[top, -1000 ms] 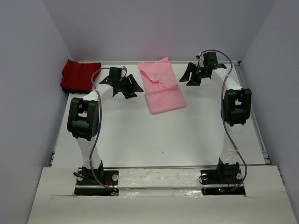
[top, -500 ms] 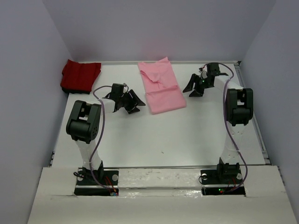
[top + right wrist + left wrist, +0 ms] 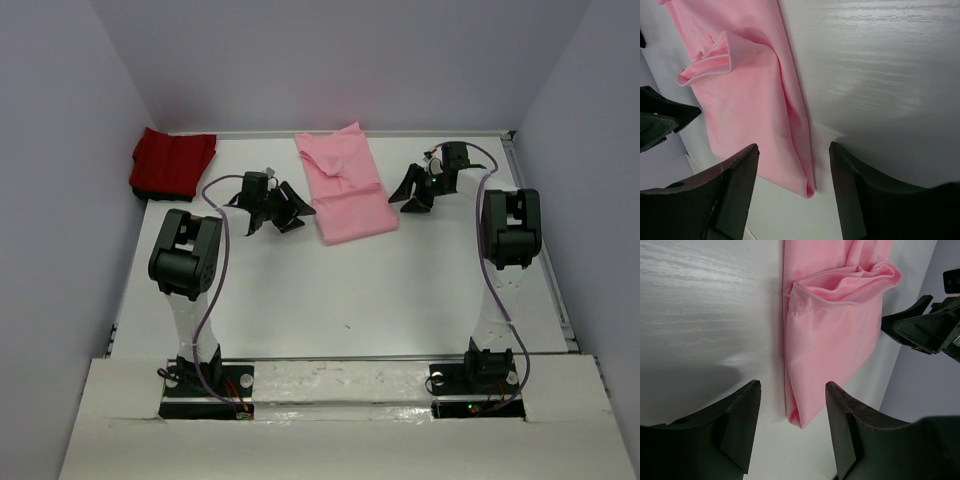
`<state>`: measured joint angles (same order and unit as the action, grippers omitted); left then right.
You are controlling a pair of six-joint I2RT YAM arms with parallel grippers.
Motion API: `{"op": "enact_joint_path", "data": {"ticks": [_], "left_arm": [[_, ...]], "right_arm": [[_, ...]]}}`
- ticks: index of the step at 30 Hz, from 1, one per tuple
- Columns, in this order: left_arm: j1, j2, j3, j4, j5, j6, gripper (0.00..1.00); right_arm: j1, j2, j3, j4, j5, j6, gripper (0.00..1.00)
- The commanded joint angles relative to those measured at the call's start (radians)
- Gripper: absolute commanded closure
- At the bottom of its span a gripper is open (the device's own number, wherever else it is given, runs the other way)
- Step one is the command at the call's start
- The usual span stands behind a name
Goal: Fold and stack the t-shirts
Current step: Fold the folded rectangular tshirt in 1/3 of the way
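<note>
Surface (image 3: 330, 290): is carrying two t-shirts
Pink t-shirt (image 3: 345, 185): is lying folded, far middle
Red t-shirt (image 3: 172, 162): is lying folded, far-left corner

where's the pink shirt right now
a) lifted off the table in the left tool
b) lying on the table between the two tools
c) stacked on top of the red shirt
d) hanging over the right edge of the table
b: the pink shirt lies on the table with the left tool and right tool open on either side, gripping nothing; the red shirt sits apart at the far left.
</note>
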<state>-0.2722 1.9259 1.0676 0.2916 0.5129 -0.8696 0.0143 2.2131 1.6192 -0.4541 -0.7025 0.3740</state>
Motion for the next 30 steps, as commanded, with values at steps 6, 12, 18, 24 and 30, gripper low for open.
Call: {"op": "enact_joint_path", "data": {"ticks": [6,12,18,24,30], "left_arm": [[-0.036,0.035,0.052,0.06,0.006,0.004,0.37],[-0.055,0.048,0.054,0.063,-0.004,0.004,0.37],[-0.074,0.07,0.071,0.054,-0.028,0.006,0.37],[-0.102,0.107,0.135,-0.018,-0.076,0.03,0.37],[-0.127,0.151,0.179,-0.057,-0.105,0.035,0.37]], "right_arm": [[0.004,0.007,-0.031,0.071,-0.02,0.013,0.36],[0.004,0.0,-0.042,0.074,-0.02,0.011,0.36],[0.015,-0.004,-0.05,0.074,0.0,0.003,0.37],[0.024,0.0,-0.044,0.066,0.029,-0.009,0.37],[0.035,-0.003,-0.036,0.043,0.064,-0.027,0.37]]}}
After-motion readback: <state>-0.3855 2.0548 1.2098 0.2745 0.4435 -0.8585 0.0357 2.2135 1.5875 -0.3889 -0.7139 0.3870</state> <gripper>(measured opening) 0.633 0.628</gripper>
